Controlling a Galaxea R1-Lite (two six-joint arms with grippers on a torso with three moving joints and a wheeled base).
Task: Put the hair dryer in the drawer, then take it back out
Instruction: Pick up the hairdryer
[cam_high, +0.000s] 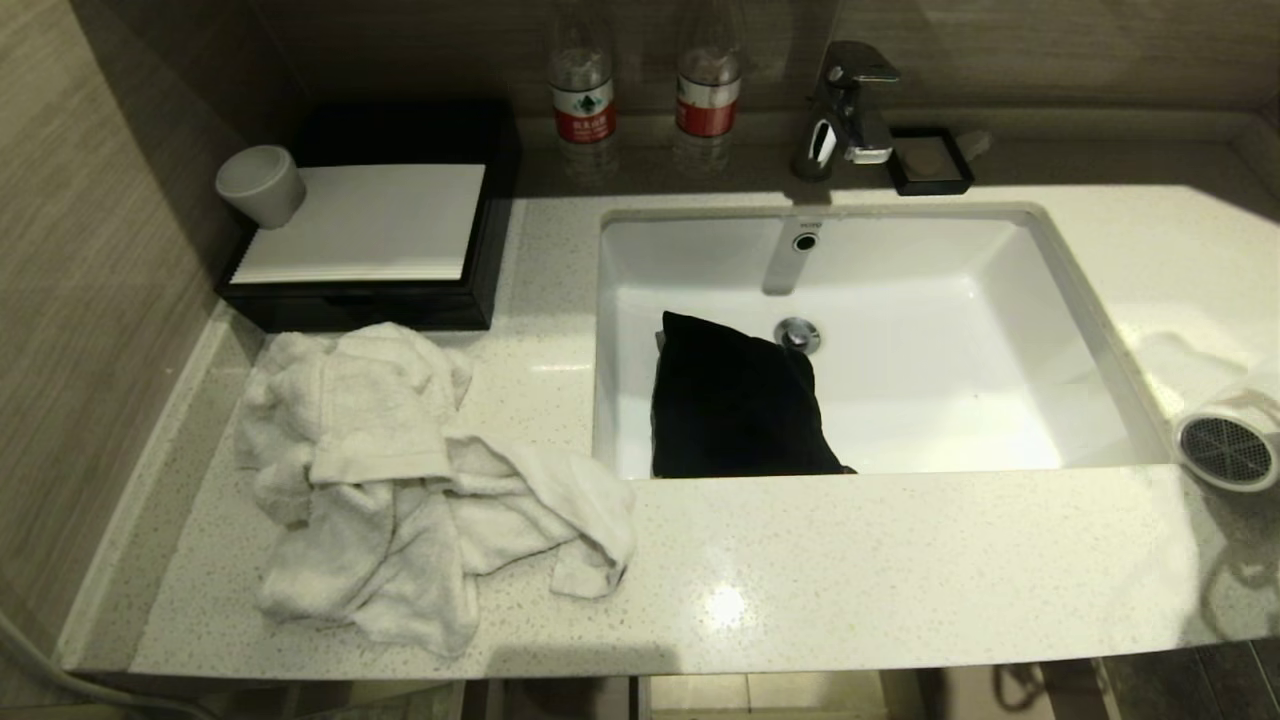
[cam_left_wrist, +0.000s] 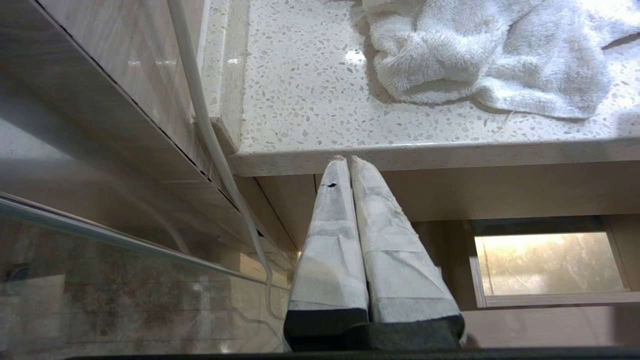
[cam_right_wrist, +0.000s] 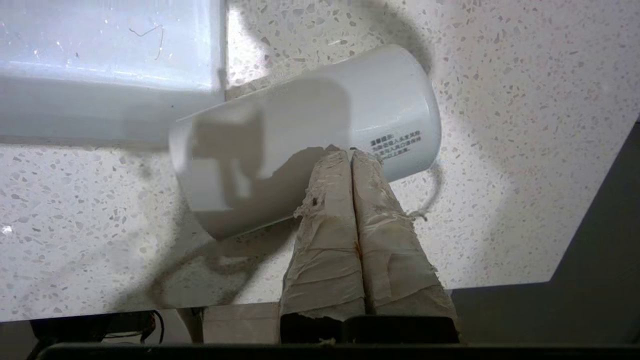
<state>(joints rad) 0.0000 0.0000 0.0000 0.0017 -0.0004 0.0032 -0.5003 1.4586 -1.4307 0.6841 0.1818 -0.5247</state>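
Head view showed the hair dryer lying on the table right of the sink, grille forward. Right tool hovered above its white barrel, fingers pressed together, empty. Left tool sat closed below the table edge near the towel.

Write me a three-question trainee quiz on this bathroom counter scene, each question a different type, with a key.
1. True or false: the hair dryer lies inside the sink.
2. Multiple choice: what lies in the sink? A) a white towel B) a black pouch C) a grey cup
3. Fill in: the right gripper hangs over the hair dryer with its fingers ____.

Key:
1. False. It lies on the countertop, beside the sink on the robot's right.
2. B. The black pouch lies in the basin; the white towel is on the countertop and the grey cup on the black box.
3. Shut.
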